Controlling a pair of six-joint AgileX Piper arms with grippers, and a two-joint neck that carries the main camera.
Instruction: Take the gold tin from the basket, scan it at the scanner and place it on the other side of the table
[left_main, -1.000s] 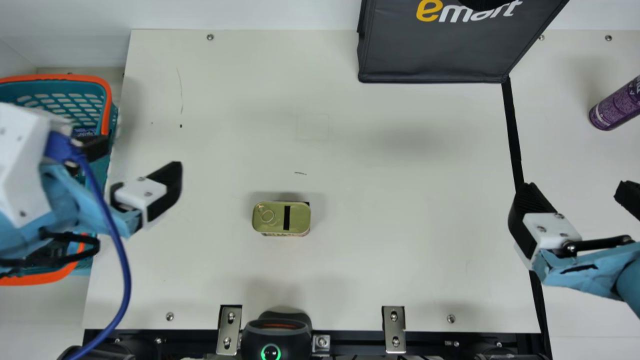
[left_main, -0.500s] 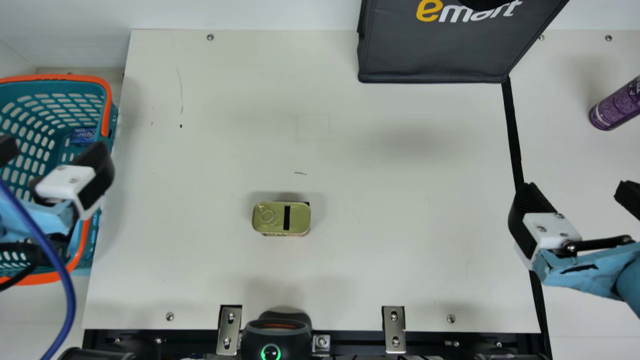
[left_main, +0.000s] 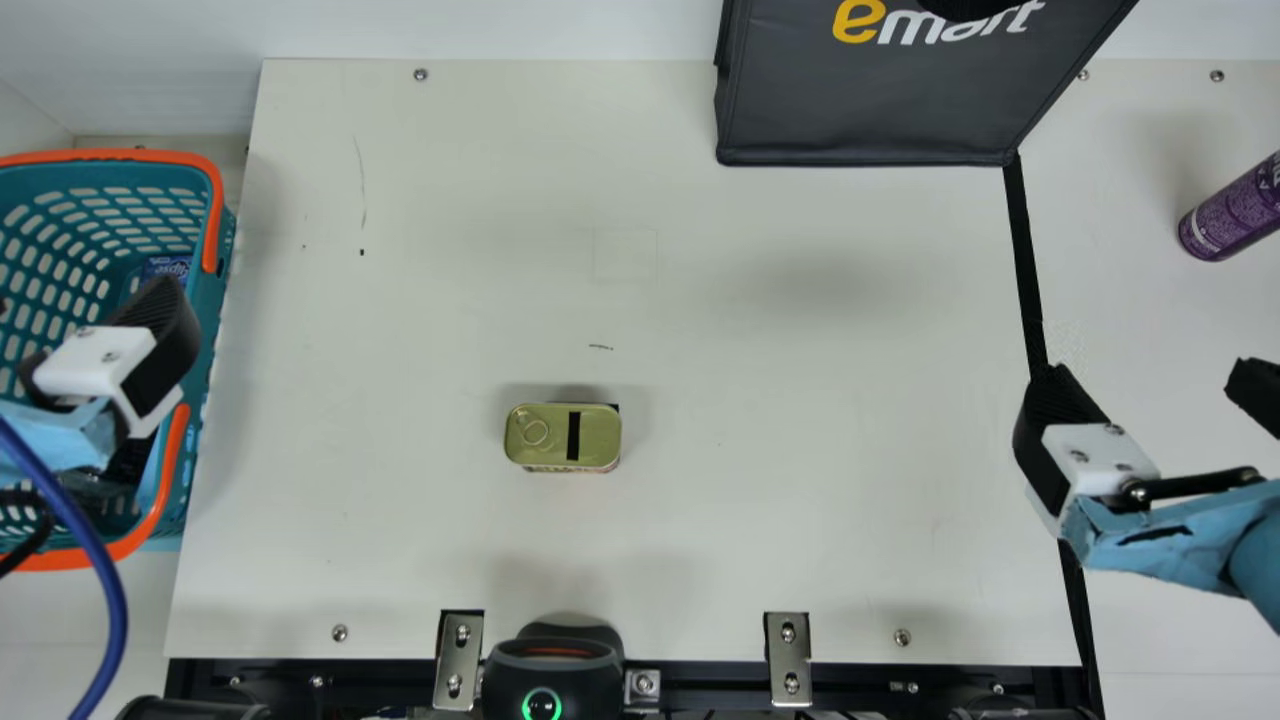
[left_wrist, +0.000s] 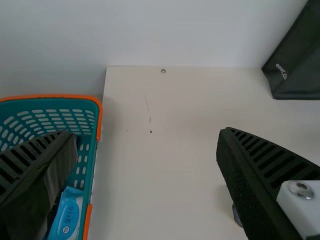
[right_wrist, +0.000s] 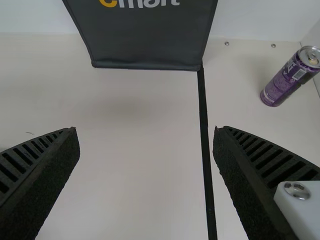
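A: Nearest?
B: The scanner, 6 o'clock; just beyond, the gold tin on the table, 7 o'clock.
A: Mid-depth?
B: Left gripper, 9 o'clock, over the basket, released; right gripper, 3 o'clock, likewise released.
A: Farthest?
B: Dark bag, 1 o'clock.

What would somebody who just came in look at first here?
Probably the shiny gold tin with a pull ring on top, sitting by itself near the middle of the pale table. Next, maybe the teal basket with its bright orange rim, at the main view's left edge. The big dark bag at the back and the purple can over on the right stand out too.
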